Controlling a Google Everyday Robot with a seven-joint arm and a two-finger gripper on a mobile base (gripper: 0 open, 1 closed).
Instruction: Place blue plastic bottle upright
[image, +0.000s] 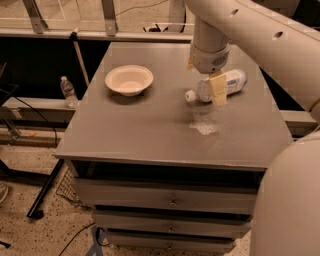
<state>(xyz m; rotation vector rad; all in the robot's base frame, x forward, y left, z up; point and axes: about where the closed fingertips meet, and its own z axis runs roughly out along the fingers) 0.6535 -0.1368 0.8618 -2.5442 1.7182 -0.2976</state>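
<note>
Lying on its side toward the far right of the tabletop, the clear plastic water bottle with a white screw cap and white-and-blue label (234, 81) points its cap at the middle of the table and its base at the right edge. That explains where the arm is: the bottle has to be stood up, and it is not yet up. The robot's two-finger gripper (214, 89) hangs from the thick cream arm (240, 30) straight down over the bottle's neck end, just behind the cap, touching it or very nearly so. From where I stand I cannot tell whether the gripper has closed on the bottle or is only set about it. Taking it near the neck makes sense to me, since a lift from that end should let the base swing down and meet the table first.

The flat grey tabletop (150, 130) is matt, with a pale patch of light (205, 125) just in front of the bottle. A round cream bowl (129, 80) sits upright at the left rear, well apart from the bottle, so tipping it up should not disturb anything. Under the top are grey drawers (170, 202) with small knobs. Off to the left a smaller clear bottle (67, 91) stands on a low ledge beside the table. The speckled floor (40, 235) has a black stand leg (45, 190) angled across it.
</note>
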